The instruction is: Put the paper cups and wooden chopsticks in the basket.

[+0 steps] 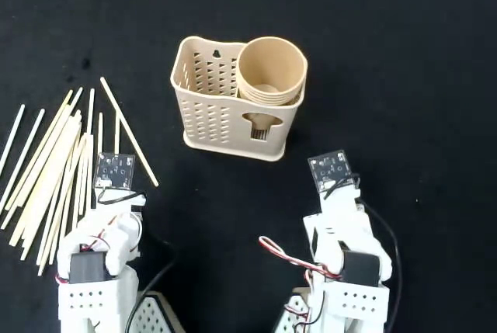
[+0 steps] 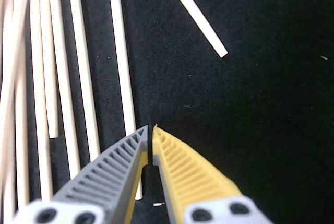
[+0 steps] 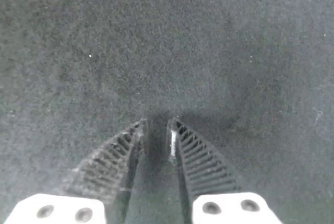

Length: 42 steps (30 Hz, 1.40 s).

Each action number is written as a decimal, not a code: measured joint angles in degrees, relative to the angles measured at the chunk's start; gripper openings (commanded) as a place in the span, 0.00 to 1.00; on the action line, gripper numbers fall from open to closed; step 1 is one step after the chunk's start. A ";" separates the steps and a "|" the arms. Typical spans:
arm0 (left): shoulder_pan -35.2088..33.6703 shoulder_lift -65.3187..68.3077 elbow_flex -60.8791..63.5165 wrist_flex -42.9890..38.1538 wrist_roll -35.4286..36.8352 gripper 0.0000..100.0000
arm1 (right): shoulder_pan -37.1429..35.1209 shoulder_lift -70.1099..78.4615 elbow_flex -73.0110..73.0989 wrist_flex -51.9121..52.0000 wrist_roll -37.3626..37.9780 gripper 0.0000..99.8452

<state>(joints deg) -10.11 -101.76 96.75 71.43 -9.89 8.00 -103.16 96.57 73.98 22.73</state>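
The basket (image 1: 213,108) stands upright on the black bench (image 1: 404,77) toward 12 o'clock, set back from the far edge, where the cloth ends. Its compartment on the 3 o'clock side holds the stacked paper cups (image 1: 272,69), mouth up, their rim standing above the basket wall and pressed against it. The chopsticks (image 1: 54,170) lie flat in a loose sheaf at 9 o'clock, mostly running from 7 toward 1 o'clock, and the outermost ones lie close to the 9 o'clock edge of the high view. One stray chopstick (image 1: 130,133) crosses the other way, its far tip pointing toward 11 o'clock, away from the basket. The left arm (image 1: 101,248) sits at 7 o'clock, just beside the sheaf's inner edge. The left gripper (image 2: 151,128) has its jaws closed tip to tip, holding nothing and hanging over dark cloth, with a chopstick passing just beside the grey jaw. The right arm (image 1: 345,232) sits at 5 o'clock, well apart from the basket. The right gripper (image 3: 157,125) has its jaws drawn almost together, a thin slit between them, with nothing in it, above bare cloth. Black cloth runs unbroken from the basket's 3 o'clock wall out to the 3 o'clock edge, and a band of it separates the two arms at 6 o'clock.
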 measured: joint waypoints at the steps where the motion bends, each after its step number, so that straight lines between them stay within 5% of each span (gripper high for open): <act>1: 0.00 0.00 0.00 0.00 0.00 0.03 | 0.00 0.00 0.00 0.00 0.00 0.08; 42: 3.43 -0.26 -0.97 -0.79 0.00 0.03 | 0.00 0.00 0.00 0.00 0.00 0.08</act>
<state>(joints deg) -6.68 -102.02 95.78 70.64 -9.89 8.00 -103.16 96.57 73.98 22.73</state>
